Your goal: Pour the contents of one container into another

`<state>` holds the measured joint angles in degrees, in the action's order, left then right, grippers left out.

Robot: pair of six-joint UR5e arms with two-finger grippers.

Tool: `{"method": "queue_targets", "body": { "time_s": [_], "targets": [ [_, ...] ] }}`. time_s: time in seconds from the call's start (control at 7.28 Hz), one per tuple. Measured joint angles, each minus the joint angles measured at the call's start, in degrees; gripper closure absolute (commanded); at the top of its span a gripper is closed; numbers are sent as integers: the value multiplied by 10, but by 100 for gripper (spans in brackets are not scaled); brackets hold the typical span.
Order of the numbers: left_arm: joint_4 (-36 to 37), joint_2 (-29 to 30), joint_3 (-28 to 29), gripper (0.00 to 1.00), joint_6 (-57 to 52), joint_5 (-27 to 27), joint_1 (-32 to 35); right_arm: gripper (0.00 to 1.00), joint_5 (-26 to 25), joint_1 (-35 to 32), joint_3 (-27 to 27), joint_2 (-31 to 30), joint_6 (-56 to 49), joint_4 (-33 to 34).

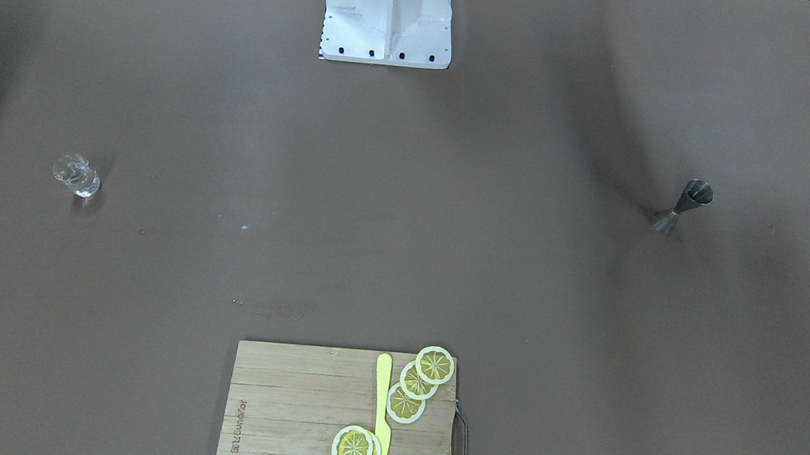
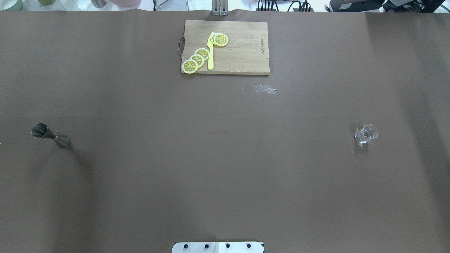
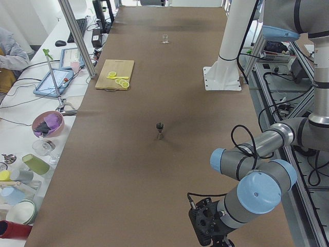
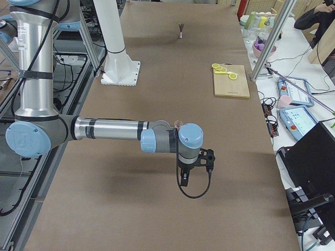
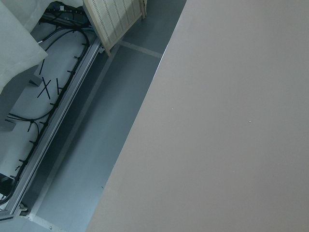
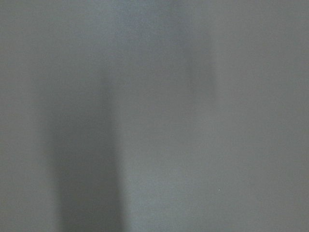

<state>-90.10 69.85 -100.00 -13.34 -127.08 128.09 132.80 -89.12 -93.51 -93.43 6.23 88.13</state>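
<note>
The dark steel jigger [image 1: 682,206] [image 2: 49,134] stands upright and alone on the brown table, on my left side. It also shows mid-table in the left-side view [image 3: 160,130]. Far off on my right side stands the small clear glass [image 1: 77,176] [image 2: 366,134], also upright and alone. Neither gripper is near them. My right gripper [image 4: 184,180] hangs over the table's right end, fingers pointing down; I cannot tell if it is open. My left gripper [image 3: 208,229] sits at the table's left end, fingers cut off by the frame, so I cannot tell its state.
A wooden cutting board [image 2: 242,49] with lemon slices [image 2: 197,59] and a yellow knife [image 2: 210,52] lies at the far middle edge. The white robot base [image 1: 388,18] stands at the near middle. Clutter and screens line a side bench [image 3: 46,128] beyond the table.
</note>
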Motion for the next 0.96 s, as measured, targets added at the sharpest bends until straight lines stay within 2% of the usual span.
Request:
{"method": "queue_targets", "body": {
  "time_s": [0.41, 0.96],
  "targets": [
    [37, -1, -2, 2, 0, -24, -7, 0, 1, 0, -1, 0, 0, 0],
    [64, -2, -31, 2, -27, -45, -143, 0, 4, 0, 3, 0, 1, -1]
  ]
}}
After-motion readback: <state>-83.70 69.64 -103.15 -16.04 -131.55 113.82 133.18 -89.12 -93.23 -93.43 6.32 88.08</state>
